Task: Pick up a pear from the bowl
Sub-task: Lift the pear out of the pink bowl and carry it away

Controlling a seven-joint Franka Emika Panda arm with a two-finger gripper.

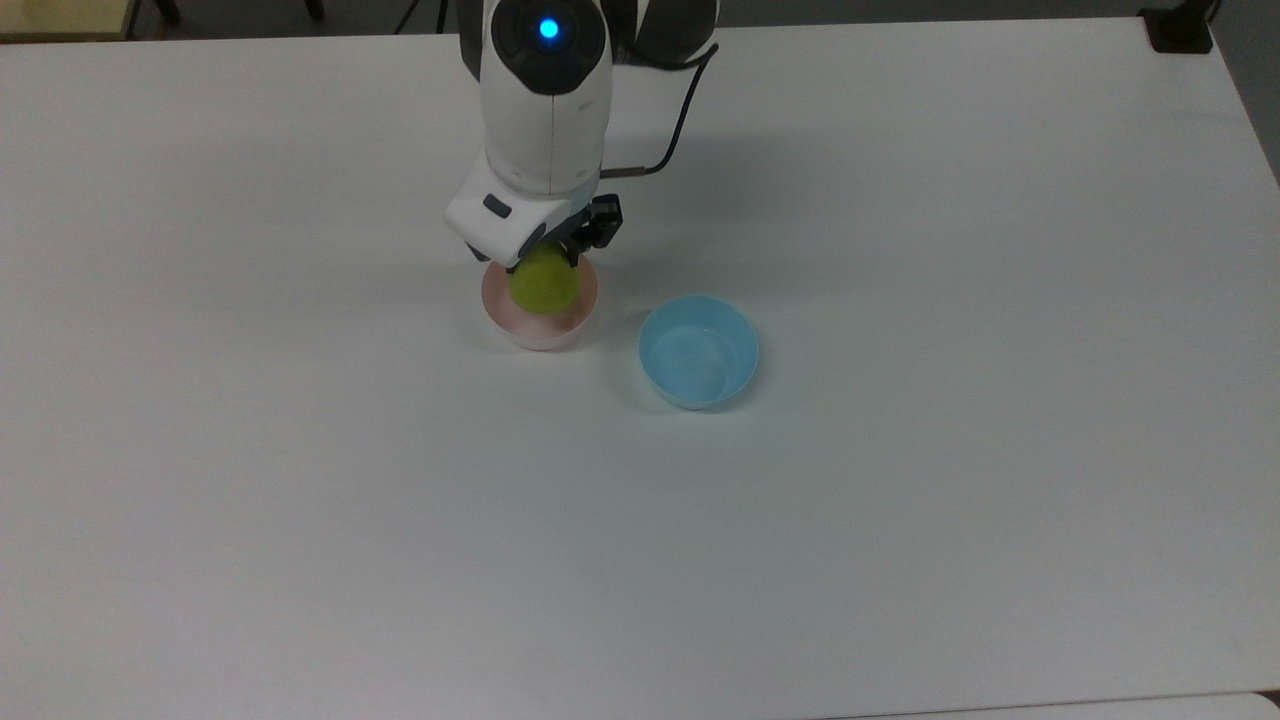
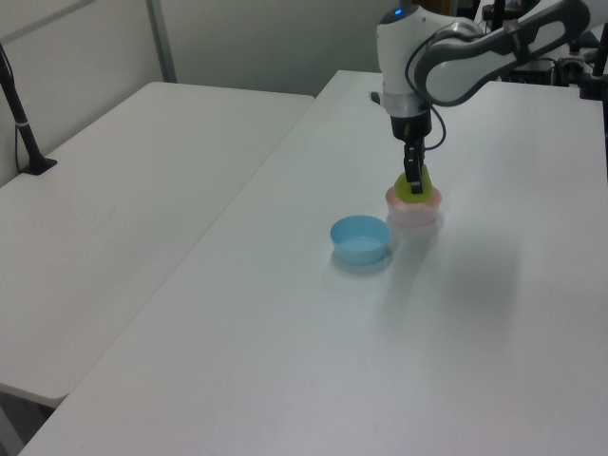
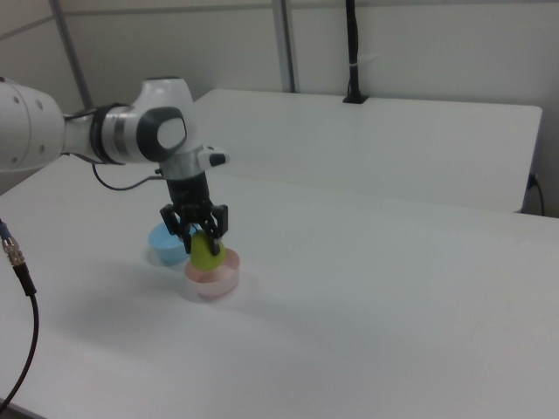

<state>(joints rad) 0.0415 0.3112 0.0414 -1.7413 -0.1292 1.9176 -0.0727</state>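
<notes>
Claw (image 3: 201, 234) clamped on the pear (image 3: 208, 251), pear just above the pink bowl (image 3: 212, 278), blue bowl (image 1: 698, 352) beside

This looks like a robotics lab: a white robot arm (image 3: 105, 131) with a trailing black cable (image 1: 672, 130) works over plain white tables (image 2: 142, 190) pushed side by side, with bare pale partition walls (image 3: 419, 44) and a black pole (image 3: 352, 52) clamped at one table's far edge.
</notes>
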